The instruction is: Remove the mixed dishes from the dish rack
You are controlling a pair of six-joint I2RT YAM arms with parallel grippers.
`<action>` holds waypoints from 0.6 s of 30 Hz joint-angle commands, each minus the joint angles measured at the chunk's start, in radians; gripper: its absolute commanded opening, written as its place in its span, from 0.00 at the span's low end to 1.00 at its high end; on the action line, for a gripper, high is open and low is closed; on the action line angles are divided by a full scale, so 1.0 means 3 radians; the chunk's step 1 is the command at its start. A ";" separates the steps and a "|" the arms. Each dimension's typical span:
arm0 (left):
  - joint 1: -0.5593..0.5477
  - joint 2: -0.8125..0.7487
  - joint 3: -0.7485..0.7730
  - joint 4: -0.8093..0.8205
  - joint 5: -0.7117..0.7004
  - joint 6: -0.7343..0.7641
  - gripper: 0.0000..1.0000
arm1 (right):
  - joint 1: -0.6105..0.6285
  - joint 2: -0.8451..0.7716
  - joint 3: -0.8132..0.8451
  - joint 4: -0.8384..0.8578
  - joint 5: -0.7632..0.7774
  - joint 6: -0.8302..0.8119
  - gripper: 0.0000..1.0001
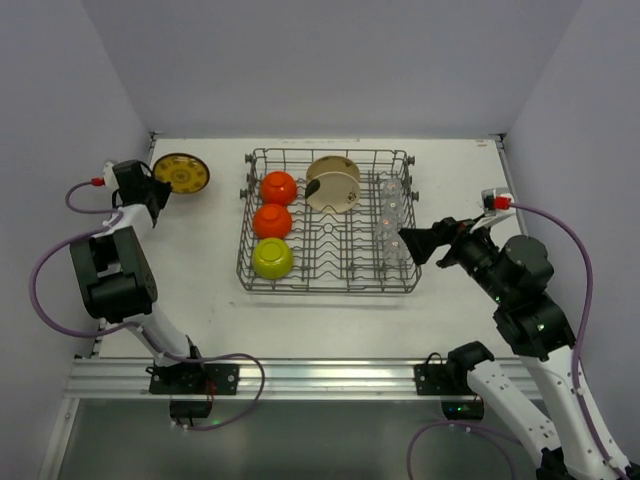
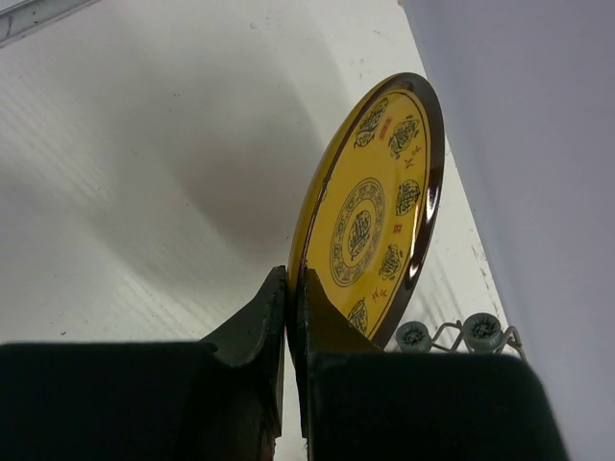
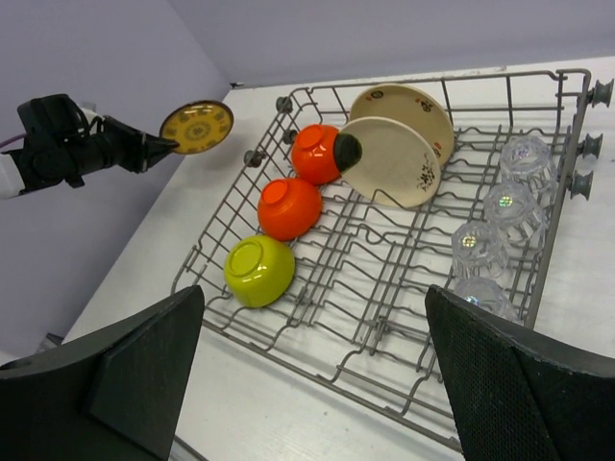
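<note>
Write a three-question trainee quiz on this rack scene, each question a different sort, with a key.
1. True or false: the left gripper is shut on the rim of a yellow plate, outside the rack.
2. How many bowls sit in the rack? A: two. B: three. C: five.
3. Fill in: the right gripper has its jaws ___.

Key: 1 true; 2 B; 3 open.
</note>
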 commanded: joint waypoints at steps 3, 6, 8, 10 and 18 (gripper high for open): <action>0.0032 0.0202 -0.0071 0.0434 0.0187 -0.0047 0.00 | 0.0001 0.0120 0.0019 -0.0090 -0.0164 -0.0131 0.99; 0.0032 0.0325 -0.0081 0.0388 0.0203 -0.0037 0.00 | -0.0004 0.0136 0.0034 -0.0085 -0.0195 -0.0136 0.99; 0.0032 0.0320 -0.0142 0.0383 0.0147 -0.0037 0.00 | -0.0004 0.0136 0.0040 -0.0090 -0.0185 -0.0146 0.99; 0.0037 0.0285 -0.0193 0.0383 0.0034 -0.0052 0.01 | -0.0004 0.0141 0.0050 -0.0090 -0.0185 -0.0151 0.99; 0.0032 0.0305 -0.0290 0.0265 0.0014 -0.0185 0.20 | 0.0001 0.0289 0.0009 0.0074 -0.0532 -0.0136 0.99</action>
